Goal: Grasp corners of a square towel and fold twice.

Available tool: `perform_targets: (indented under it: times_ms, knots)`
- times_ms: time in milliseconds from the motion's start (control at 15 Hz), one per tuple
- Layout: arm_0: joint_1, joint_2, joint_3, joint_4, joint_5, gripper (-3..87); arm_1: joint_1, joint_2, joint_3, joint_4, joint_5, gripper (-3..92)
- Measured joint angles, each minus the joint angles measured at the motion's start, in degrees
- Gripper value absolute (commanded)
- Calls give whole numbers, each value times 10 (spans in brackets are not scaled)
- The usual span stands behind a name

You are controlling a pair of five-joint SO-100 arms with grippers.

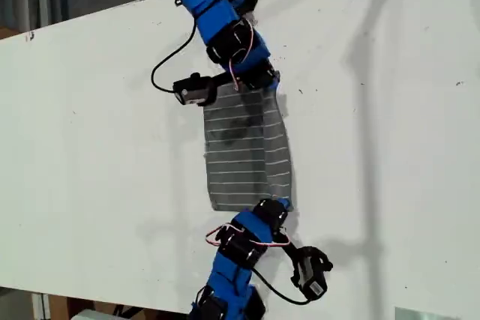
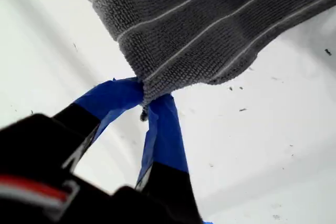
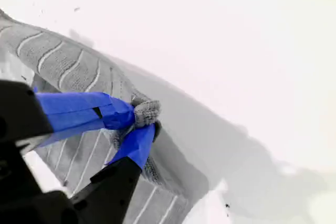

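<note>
Table: a white table (image 1: 90,155) is filling the exterior view and carrying everything else; small dark specks are showing on it in the first wrist view.
Towel: the dark grey towel (image 1: 246,151) with thin white stripes is lying near the middle of the table in the exterior view, mostly flat, stretching between the two arms. Its edge on the exterior view's right is held well above the table by both arms.
Upper arm: a blue and black arm (image 1: 221,13) is reaching in from the top of the exterior view, its tip sitting at the towel's upper right corner in that view.
Lower arm: another blue and black arm (image 1: 244,249) is reaching in from the bottom of the exterior view, its tip meeting the towel's lower right corner in that view. The wrist views are not showing which arm is first and which is second.
First gripper: the first gripper (image 2: 144,98) is pinching a towel corner (image 2: 149,85) between its blue-taped fingers (image 2: 113,98), jaws closed tight on the cloth, the towel spreading away from it above the table.
Second gripper: the second gripper (image 3: 144,124) is clamping another towel corner (image 3: 147,111), jaws nearly together, the fabric bunching and folding around the tips.
</note>
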Motion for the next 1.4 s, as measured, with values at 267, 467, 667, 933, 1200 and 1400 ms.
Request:
perform_targets:
  times_ms: [267,467,667,933,1200,1400]
  knots:
    - [-98,66,73,22,67,-3,98,80,33,4,-74,-1]
    - [-186,105,186,6,115,-3,173,132,102,-7,-106,-1]
    - [-265,142,294,-46,163,-3,253,204,211,-62,-144,-1]
    - [-347,149,372,-91,214,-3,367,237,330,-137,-223,-1]
    - [-375,157,422,-127,231,-3,400,236,387,-190,-246,-1]
    - [-361,182,419,-120,231,-3,368,264,388,-163,-244,-1]
